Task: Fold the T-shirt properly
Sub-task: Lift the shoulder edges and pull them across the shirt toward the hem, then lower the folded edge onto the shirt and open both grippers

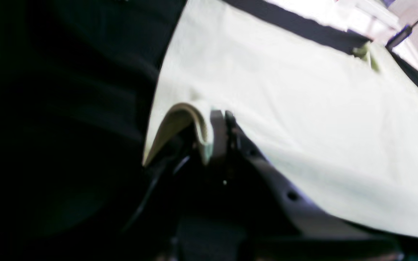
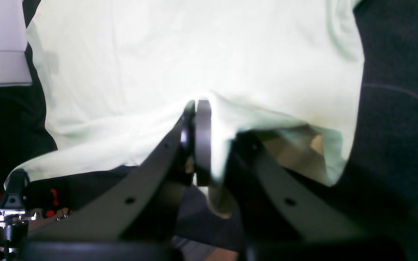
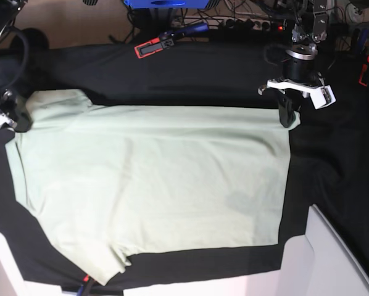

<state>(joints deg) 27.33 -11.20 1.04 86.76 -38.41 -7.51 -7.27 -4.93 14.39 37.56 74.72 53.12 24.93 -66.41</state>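
The pale mint-green T-shirt [image 3: 153, 179] lies spread flat across the black table cloth [image 3: 172, 74]. In the base view my left gripper [image 3: 287, 120] sits at the shirt's far right corner. The left wrist view shows that gripper [image 1: 219, 117] shut on a pinched, lifted edge of the T-shirt [image 1: 303, 108]. My right gripper [image 3: 18, 118] is at the far left of the base view, by the sleeve. Seen from the right wrist, this gripper [image 2: 197, 105] is shut on a raised fold of the T-shirt [image 2: 194, 47], and loose cloth hangs beside the fingers.
A red and black tool [image 3: 153, 44] lies on the cloth at the back, with cables behind it. White panels stand at the front right [image 3: 326, 259] and front left [image 3: 5, 265]. A red clamp [image 3: 363, 71] sits at the far right edge.
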